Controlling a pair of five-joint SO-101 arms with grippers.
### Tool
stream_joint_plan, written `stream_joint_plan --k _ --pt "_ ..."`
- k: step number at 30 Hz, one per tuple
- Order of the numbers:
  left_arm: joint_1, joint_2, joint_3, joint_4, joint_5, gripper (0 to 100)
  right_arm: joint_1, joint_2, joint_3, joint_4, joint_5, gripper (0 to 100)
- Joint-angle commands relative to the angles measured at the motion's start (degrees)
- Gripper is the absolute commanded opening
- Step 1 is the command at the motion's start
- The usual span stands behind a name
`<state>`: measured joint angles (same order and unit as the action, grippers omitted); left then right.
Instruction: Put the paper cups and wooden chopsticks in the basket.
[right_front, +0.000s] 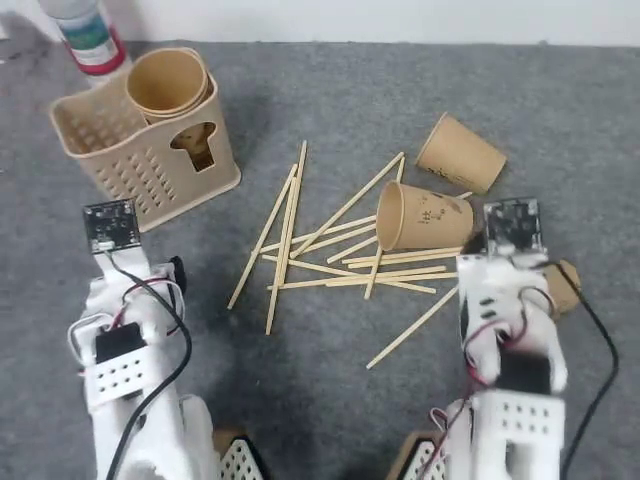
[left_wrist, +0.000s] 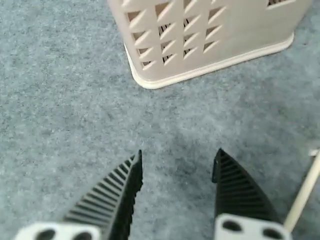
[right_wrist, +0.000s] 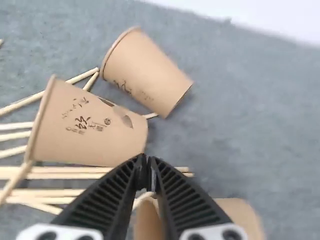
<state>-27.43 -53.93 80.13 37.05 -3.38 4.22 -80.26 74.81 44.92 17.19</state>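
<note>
High view: a beige perforated plastic basket (right_front: 150, 165) stands at 10 o'clock on the grey carpeted table (right_front: 330, 400), a stack of brown paper cups (right_front: 168, 80) nested upright in its far compartment, with a white bottle with a red and green label (right_front: 88, 35) just behind at 11 o'clock; pale wooden chopsticks (right_front: 285, 225) lie scattered and crossed over the centre, a printed brown paper cup (right_front: 425, 216) on its side resting on them toward 3 o'clock with its mouth facing 9 o'clock, a second tipped cup (right_front: 462, 152) near it at 2 o'clock, and a third cup (right_front: 565, 287) partly seen beside the white right arm (right_front: 505, 330) at 4 o'clock, while the white left arm (right_front: 125, 340) sits at 8 o'clock, close to the basket's near side. Left wrist view: the left gripper (left_wrist: 179, 152) holds its black ribbed fingers spread apart over the carpet with nothing between them, the basket (left_wrist: 200, 50) a short way ahead and one chopstick (left_wrist: 307, 192) off to the side. Right wrist view: the right gripper (right_wrist: 147, 159) has its fingers pressed together on nothing visible, tips just short of the printed cup (right_wrist: 90, 130), the second cup (right_wrist: 145, 70) beyond, the third cup (right_wrist: 245, 212) beneath the fingers, the chopsticks (right_wrist: 20, 172) fanned under the printed cup
</note>
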Motion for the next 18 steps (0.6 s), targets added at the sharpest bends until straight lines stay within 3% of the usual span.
stream_joint_plan --k 1,6,18 --pt "0.26 -1.32 0.48 -1.49 1.23 23 1.80 -9.54 -0.88 9.54 4.84 3.2" --pt "0.26 -1.32 0.84 -1.58 1.23 23 3.21 -15.96 -0.79 20.09 6.86 22.2" --pt "0.44 -1.41 0.92 2.20 1.23 22 12.09 -18.77 -0.35 24.31 20.84 20.7"
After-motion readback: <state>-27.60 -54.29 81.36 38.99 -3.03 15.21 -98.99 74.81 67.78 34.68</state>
